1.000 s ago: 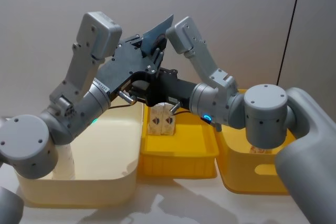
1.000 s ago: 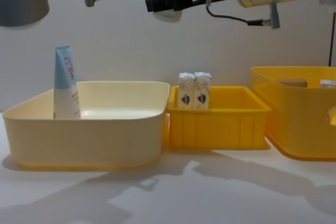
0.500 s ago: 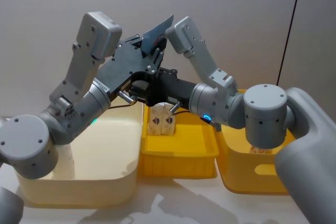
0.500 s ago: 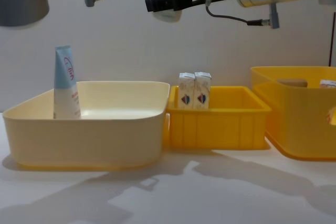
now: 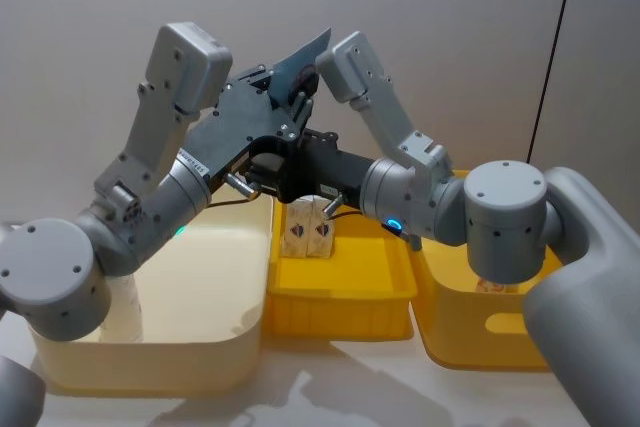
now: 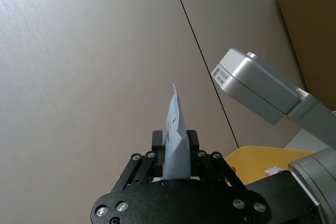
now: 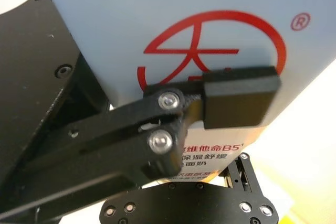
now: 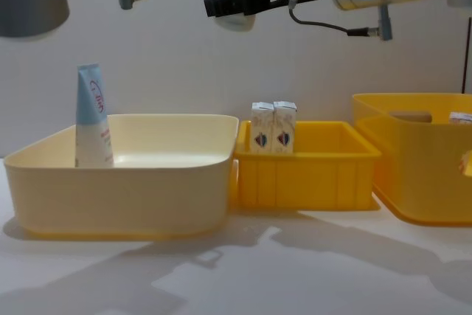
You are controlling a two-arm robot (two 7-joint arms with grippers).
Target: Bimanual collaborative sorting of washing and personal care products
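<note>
Held tube (image 6: 176, 140): raised in mid-air at the upper centre of the head view, crimped end up, so it can pass between arms above the bins.
Left end effector (image 6: 176, 169): closed on the held tube near its crimped end; the pinch keeps the tube upright.
Right end effector (image 7: 231, 98): below the tube's red logo, apparently closed on the body; the pads are hidden, so a full grip is a judgement.
Step in hand: probably a handover, both arms on one tube.
Standing tube (image 8: 93, 117): upright at the left of the chest view, leaning in the corner of the cream bin (image 8: 125, 189), presumably already sorted.
Cartons (image 8: 273, 128): two, side by side and touching, against the back wall of the small yellow bin (image 8: 302, 178) at centre.
Large yellow bin (image 8: 420, 175): at the right edge, apparently the source.
Desk (image 8: 295, 271): carries all three bins.
</note>
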